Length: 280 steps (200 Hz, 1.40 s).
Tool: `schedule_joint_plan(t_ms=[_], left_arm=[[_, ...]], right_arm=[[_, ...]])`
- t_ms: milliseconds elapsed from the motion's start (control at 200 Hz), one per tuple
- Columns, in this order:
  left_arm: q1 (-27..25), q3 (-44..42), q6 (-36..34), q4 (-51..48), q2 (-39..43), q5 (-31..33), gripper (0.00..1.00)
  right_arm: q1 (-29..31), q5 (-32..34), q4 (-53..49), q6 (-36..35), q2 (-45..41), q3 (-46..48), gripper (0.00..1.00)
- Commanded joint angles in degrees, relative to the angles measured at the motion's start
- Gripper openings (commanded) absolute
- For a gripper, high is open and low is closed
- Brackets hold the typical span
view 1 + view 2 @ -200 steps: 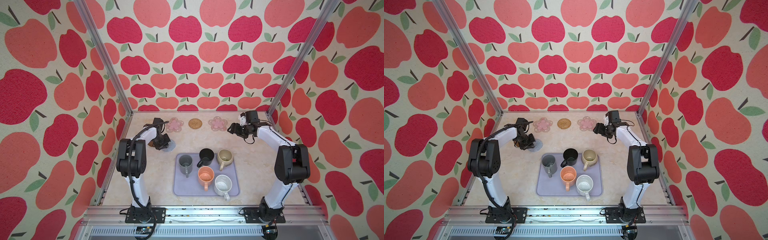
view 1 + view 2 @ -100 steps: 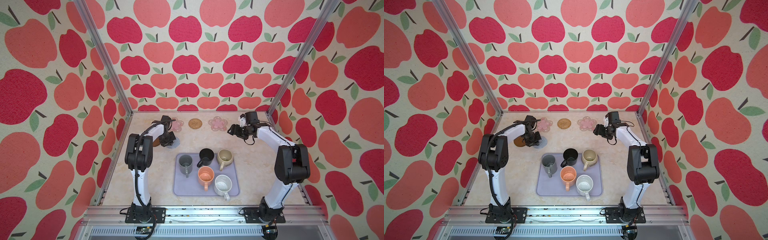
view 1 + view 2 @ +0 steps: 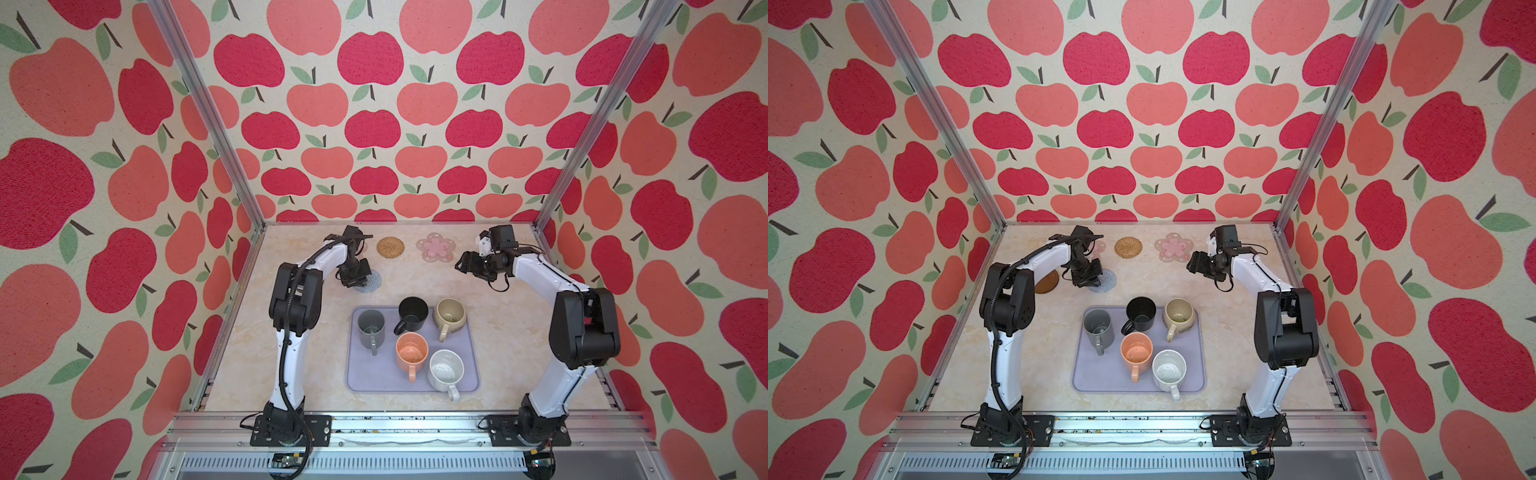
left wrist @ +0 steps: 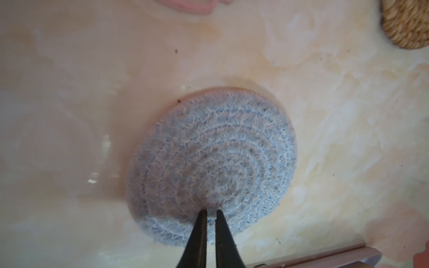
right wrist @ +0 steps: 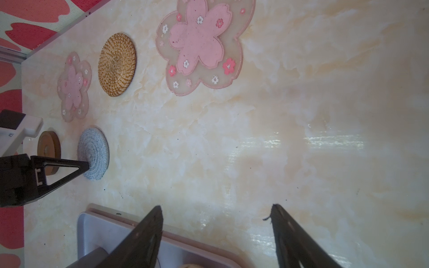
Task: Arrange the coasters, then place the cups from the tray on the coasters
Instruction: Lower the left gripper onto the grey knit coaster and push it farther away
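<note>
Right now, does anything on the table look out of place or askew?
Two coasters sit out of the back row: the grey crocheted coaster, under the shut left end effector, and the brown disc beside it. The cups stand upright on the tray; nothing is spilled.

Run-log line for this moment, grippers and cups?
left gripper: shut, fingers on grey coaster | right gripper: open, empty | cups: all five on tray

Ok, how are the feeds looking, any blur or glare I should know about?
Left wrist view: soft, weave of the grey crocheted coaster smeared. Right wrist view: sharp on the nearer pink flower coaster, glare streak across the table. Both top views: crisp, evenly lit.
</note>
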<state>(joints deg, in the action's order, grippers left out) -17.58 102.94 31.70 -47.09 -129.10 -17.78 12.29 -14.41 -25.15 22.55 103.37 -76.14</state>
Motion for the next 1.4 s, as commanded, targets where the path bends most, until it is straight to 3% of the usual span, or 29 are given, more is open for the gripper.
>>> schedule_joint_plan(t_ms=[0, 720, 855, 1096, 1396], left_arm=[[-1.9, 5.0, -1.8, -4.5, -3.8, -3.5, 0.12], [-9.2, 22.8, -1.4, -8.3, -15.3, -15.4, 0.14], [-10.4, 26.3, -2.7, -9.4, -15.9, -14.1, 0.13], [-8.4, 24.5, -2.9, -8.7, -10.3, -11.1, 0.13], [-3.4, 12.4, -3.1, -5.8, -3.0, -4.8, 0.13]], right_arm=[[1.1, -0.5, 0.2, 0.6, 0.0, -0.6, 0.76], [7.3, -1.3, 1.2, 2.9, 6.4, -6.1, 0.75], [7.7, -1.2, 1.3, 3.0, 6.4, -6.0, 0.75], [7.8, -1.4, 1.5, 3.3, 6.7, -6.0, 0.75], [8.8, -1.6, 1.6, 3.6, 7.5, -6.8, 0.75]])
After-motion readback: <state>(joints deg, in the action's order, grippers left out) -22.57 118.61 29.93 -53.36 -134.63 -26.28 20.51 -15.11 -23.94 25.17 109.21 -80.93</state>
